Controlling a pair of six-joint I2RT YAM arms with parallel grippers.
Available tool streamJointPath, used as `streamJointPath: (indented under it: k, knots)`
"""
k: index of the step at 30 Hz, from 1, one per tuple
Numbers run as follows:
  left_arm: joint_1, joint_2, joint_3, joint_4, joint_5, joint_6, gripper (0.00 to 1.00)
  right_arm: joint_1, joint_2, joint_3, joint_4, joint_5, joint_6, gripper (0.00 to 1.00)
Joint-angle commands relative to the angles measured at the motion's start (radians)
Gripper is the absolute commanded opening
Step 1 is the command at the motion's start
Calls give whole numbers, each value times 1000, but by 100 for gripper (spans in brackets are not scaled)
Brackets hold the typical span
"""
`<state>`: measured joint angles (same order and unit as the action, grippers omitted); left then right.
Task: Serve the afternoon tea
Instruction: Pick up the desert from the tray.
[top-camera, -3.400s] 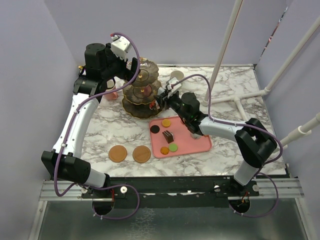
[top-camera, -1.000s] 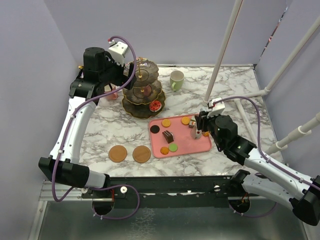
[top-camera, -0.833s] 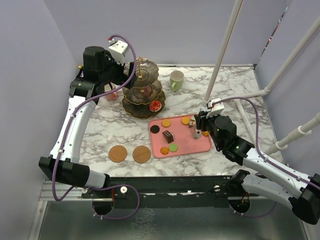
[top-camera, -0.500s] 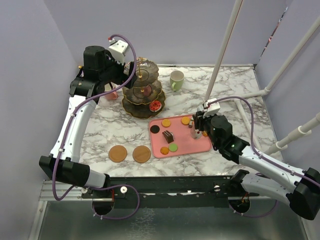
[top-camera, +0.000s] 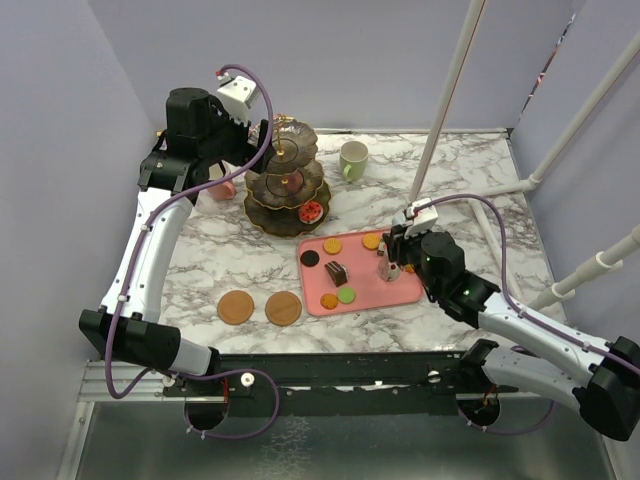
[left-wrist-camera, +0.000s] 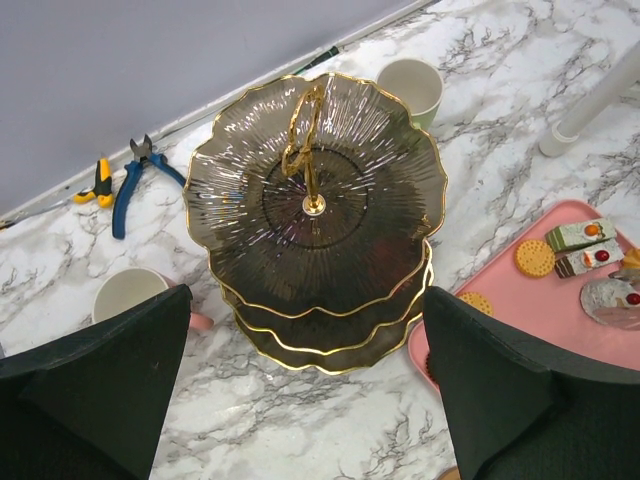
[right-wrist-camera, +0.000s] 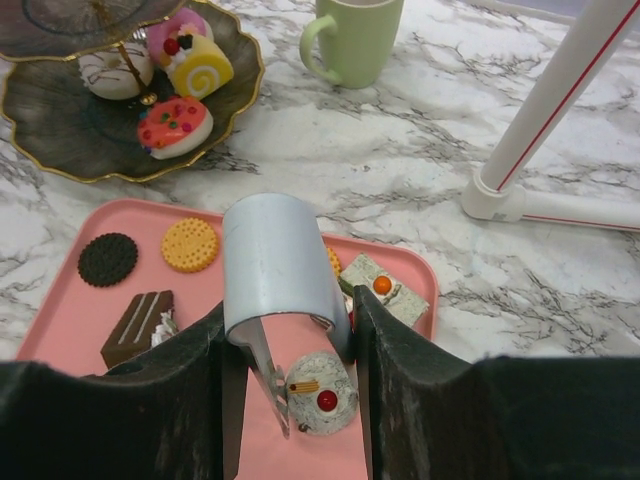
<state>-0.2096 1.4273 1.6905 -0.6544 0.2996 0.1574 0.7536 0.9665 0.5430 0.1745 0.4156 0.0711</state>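
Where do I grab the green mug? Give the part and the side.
Probably the rim, from above: the green mug stands upright with its mouth open, so one jaw can go inside. Take the wall opposite the handle, which points toward the stand.

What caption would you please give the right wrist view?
Right gripper holds a pale scoop-like tool by a cherry-topped pastry on the pink tray.

No readable text, label or number anywhere
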Motion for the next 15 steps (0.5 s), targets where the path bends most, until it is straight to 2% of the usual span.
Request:
streamJointPath:
  k: [1, 7, 15]
  knots:
    - [4, 9, 33, -7, 20, -8, 99, 6, -51, 81, -39, -82, 13, 9]
    - [4, 35, 59, -7, 20, -18, 99, 8, -54, 205, -35, -147, 31, 5]
    - [3, 64, 94, -7, 7, -42, 99, 10, 201, 378, 84, -300, 27, 4]
